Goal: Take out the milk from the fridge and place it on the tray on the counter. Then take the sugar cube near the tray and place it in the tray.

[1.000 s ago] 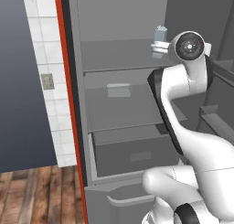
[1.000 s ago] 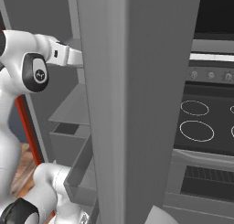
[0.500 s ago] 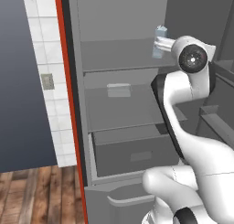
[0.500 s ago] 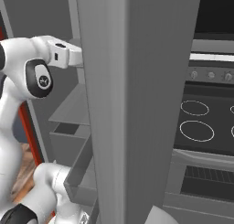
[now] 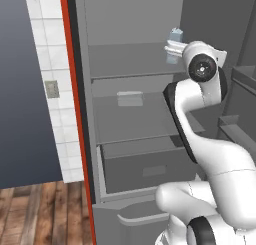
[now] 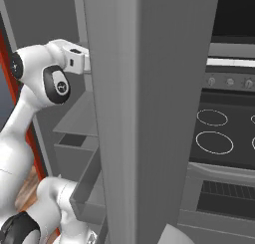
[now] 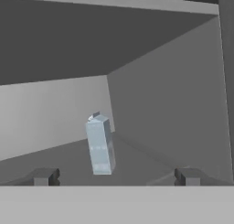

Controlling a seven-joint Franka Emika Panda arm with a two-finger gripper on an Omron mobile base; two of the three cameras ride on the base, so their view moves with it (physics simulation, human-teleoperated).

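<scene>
The fridge stands open with grey shelves. The milk, a small pale blue carton with a gabled top, stands upright at the right end of the upper shelf. My gripper reaches in at that shelf, just in front of the carton and a little below its top. In the hand view the milk stands a short way ahead, slightly left of centre, and my gripper is open with nothing between its fingertips. The tray, the counter and the sugar cube are out of view.
A pale flat packet lies on the middle shelf above the bottom drawer. The fridge's grey side wall rises close on the right of my hand. A stove lies beyond it. A tiled wall is left.
My wrist has dropped a little and the hand has pushed slightly deeper into the upper shelf toward the milk. The jaws have stayed wide apart.
</scene>
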